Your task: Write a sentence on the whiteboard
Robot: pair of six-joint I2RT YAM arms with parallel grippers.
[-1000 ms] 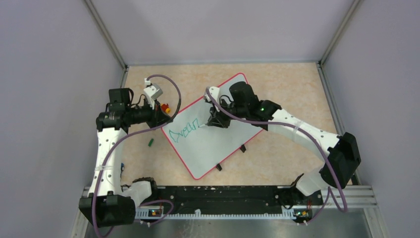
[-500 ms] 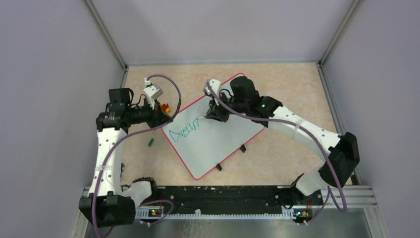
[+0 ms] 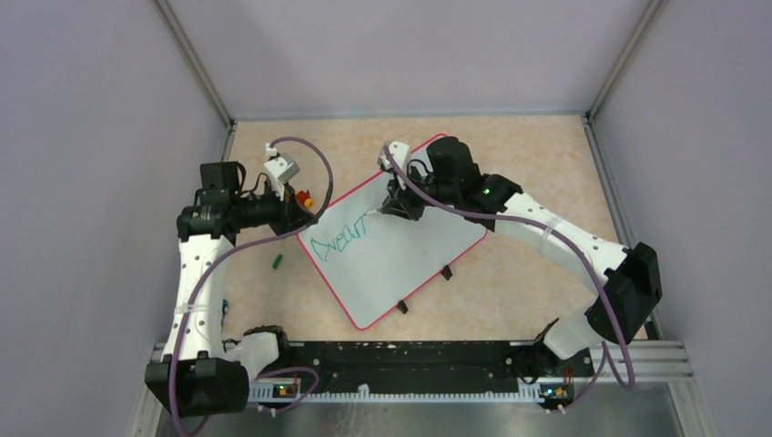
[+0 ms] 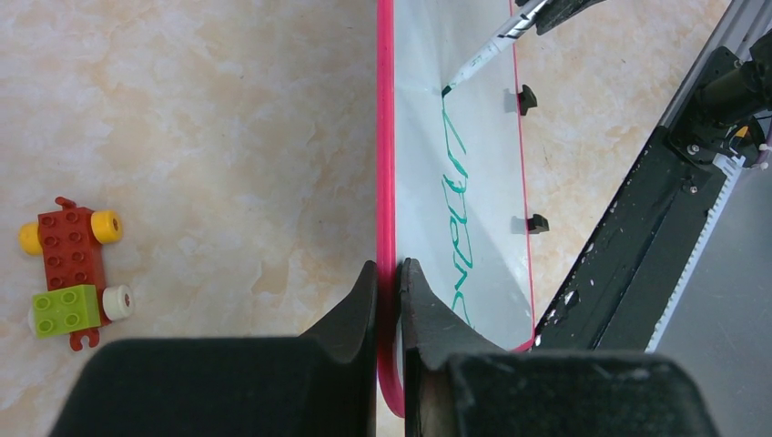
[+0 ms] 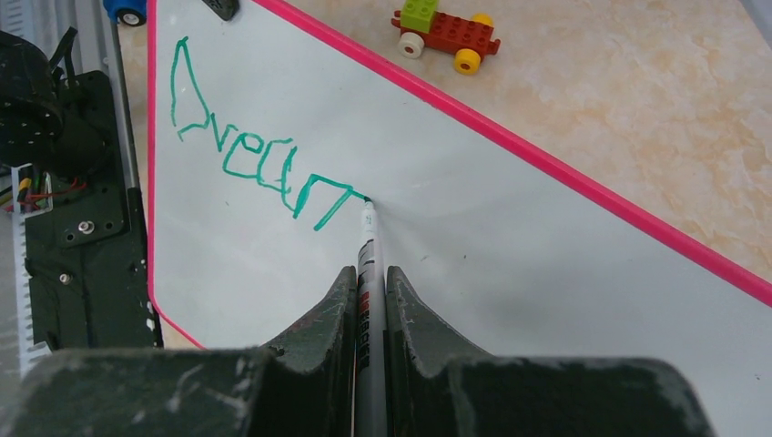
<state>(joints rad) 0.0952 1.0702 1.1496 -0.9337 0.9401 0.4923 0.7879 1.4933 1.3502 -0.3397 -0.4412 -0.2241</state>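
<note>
Held askew above the bench [image 3: 537,173], the whiteboard [image 3: 401,264] has its red rim pinched near a corner by the left pincer [image 4: 390,271], while the right pincer [image 5: 369,275], clamped on a marker [image 5: 367,238], rests the tip on the board at the end of the green sentence [image 5: 255,168], one wobbly word so far. Since a second ago that pincer has shifted toward the far edge and the lettering gained a stroke. A toy brick car [image 4: 73,273] sits just beyond the rim, clear of the board.
</note>
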